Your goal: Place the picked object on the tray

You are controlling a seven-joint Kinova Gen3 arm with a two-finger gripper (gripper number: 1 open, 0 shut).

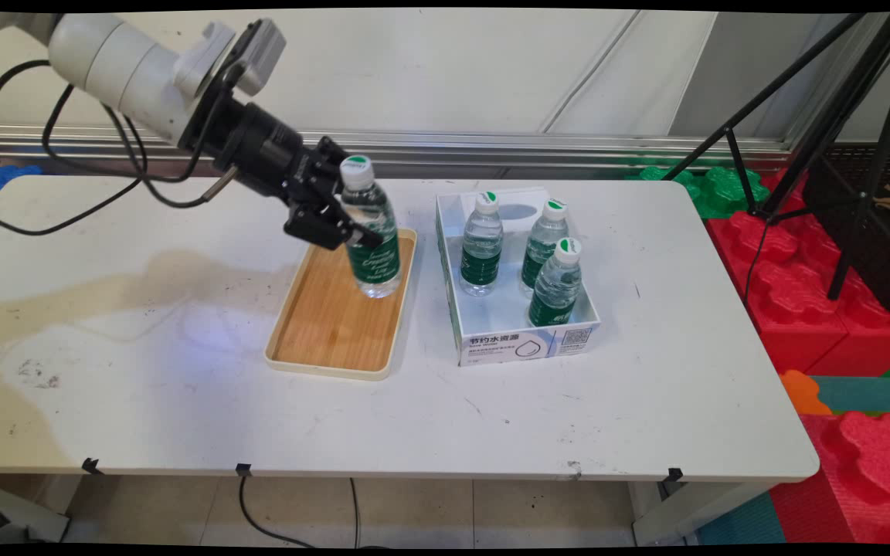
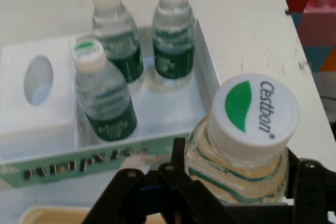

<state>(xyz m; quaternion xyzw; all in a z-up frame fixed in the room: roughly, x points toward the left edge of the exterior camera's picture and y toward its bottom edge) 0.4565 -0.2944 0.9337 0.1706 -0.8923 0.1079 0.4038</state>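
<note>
Over the wooden tray (image 1: 329, 324), end effector (image 1: 341, 216) gripping Cestbon bottle (image 1: 371, 239)

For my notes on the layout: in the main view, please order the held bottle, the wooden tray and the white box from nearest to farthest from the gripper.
1. Bottle, clamped in the gripper.
2. Tray, directly below.
3. Box, to the picture's right.

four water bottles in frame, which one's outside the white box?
The water bottle shut in the gripper, over the wooden tray. The other three bottles stand upright in the white box.
</note>
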